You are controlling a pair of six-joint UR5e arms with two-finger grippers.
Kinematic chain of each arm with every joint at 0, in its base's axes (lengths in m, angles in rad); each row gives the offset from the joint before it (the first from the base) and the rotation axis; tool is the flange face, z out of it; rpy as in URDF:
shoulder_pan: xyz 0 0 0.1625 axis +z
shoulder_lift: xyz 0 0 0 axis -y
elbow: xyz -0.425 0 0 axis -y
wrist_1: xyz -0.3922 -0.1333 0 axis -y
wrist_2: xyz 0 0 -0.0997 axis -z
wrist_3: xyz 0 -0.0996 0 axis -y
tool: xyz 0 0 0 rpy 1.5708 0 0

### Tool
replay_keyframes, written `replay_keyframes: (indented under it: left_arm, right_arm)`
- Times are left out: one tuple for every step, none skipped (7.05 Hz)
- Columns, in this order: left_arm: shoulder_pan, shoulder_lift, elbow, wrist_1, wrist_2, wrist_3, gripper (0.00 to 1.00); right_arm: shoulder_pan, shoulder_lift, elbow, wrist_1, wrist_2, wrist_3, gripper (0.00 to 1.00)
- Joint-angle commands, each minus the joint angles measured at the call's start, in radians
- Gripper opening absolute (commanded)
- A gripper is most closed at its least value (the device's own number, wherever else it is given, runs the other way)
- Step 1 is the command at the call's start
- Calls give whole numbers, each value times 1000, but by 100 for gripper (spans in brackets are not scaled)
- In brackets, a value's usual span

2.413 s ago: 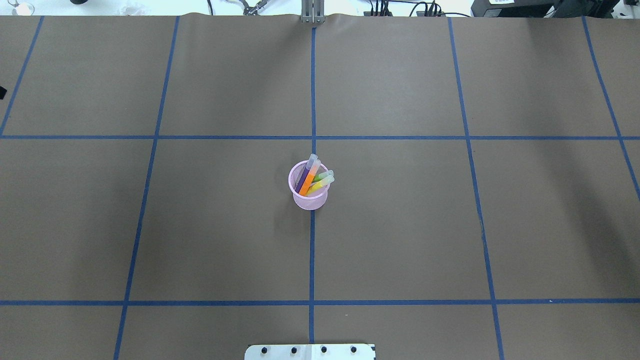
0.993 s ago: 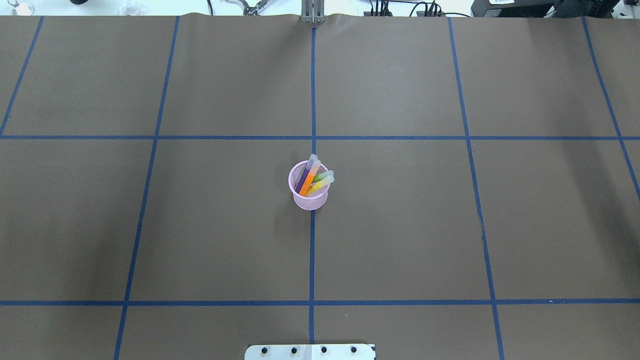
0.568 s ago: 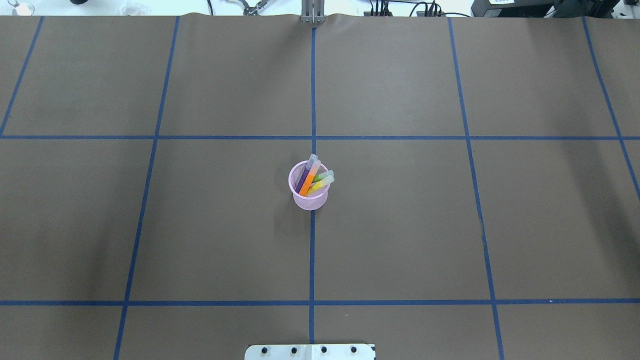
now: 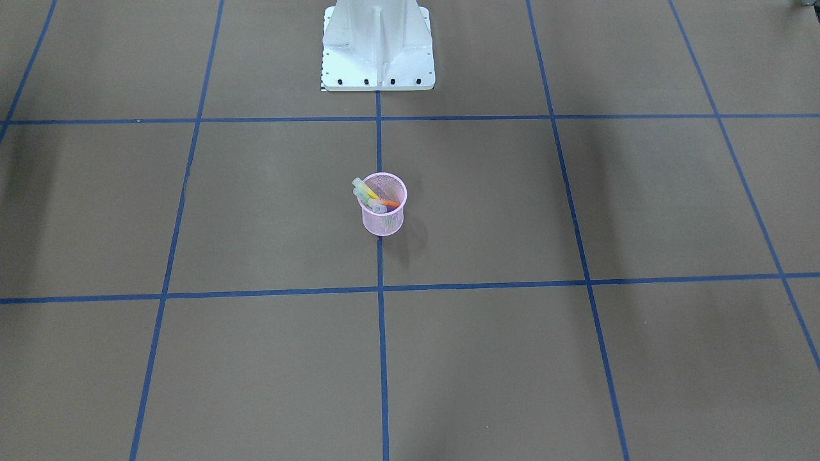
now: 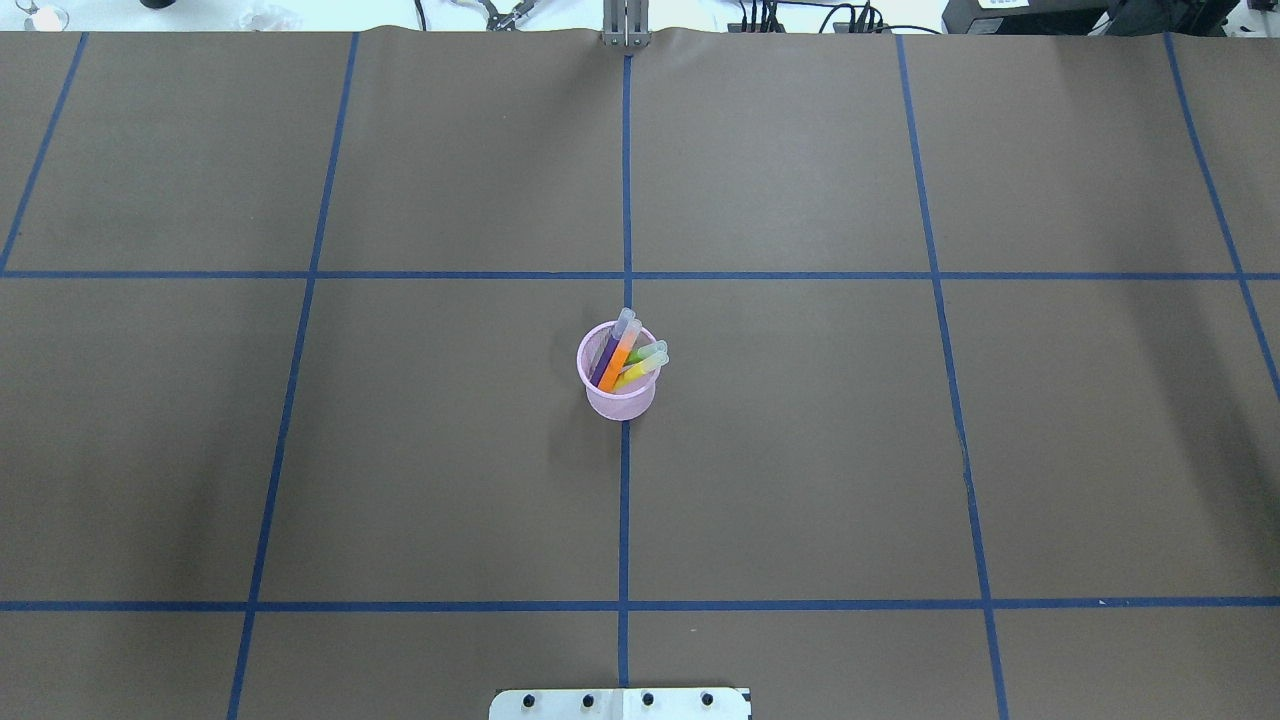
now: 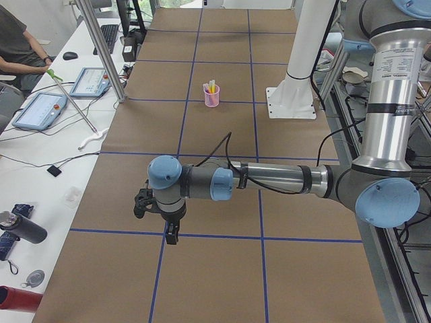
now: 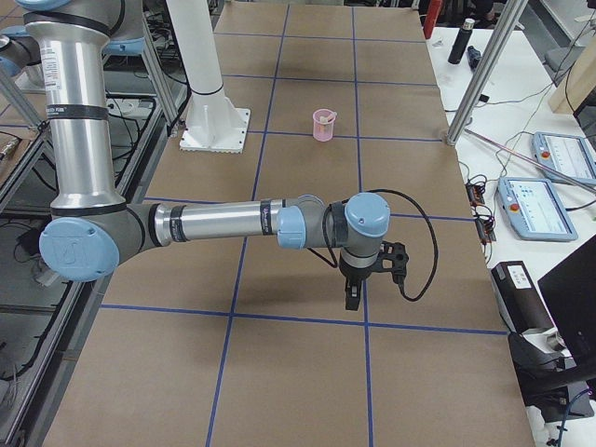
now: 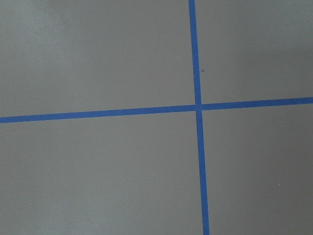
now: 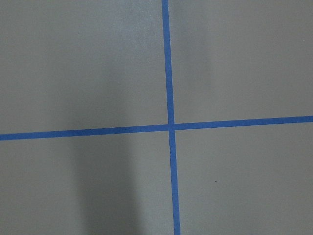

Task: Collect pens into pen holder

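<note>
Nothing on the brown counter (image 5: 800,450) has shifted since the earlier frames: the pink wire-mesh pen holder (image 5: 620,397) stands on the centre line, four slim pens (image 5: 616,362) (purple, orange, green, yellow) leaning inside, so collection appears complete. Left claw (image 6: 172,235) and right claw (image 7: 352,296) hang well apart, seen only sideways; released or clenched cannot be told.

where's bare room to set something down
All taped squares in the overhead view look bare except mid-table, where the pen holder with the pens sits on the centre tape line. The table's ends are bare too: left arm and right arm stretch high above them.
</note>
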Motion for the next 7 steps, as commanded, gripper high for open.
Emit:
replay_keyframes:
  left_arm:
    - [24, -4, 18, -27, 2, -29, 100]
    - [26, -4, 7, -27, -11, -30, 100]
    - [32, -4, 7, -25, -37, -29, 100]
    - [32, -5, 7, -25, -35, -29, 100]
    - [34, -17, 9, -24, -23, -18, 100]
    - [35, -30, 13, -19, -18, -12, 100]
    - [78, -36, 19, -14, -9, 8, 100]
  right_arm:
    - [-13, 5, -5, 0, -4, 1, 100]
    - [-14, -1, -5, 0, 5, 1, 100]
    - [-14, 1, -5, 1, 5, 1, 100]
    - [-20, 4, -6, 1, 5, 1, 100]
    - [-21, 7, -6, 1, 5, 1, 100]
    - [-29, 7, -8, 1, 5, -1, 100]
    - [-43, 8, -14, 1, 4, -1, 100]
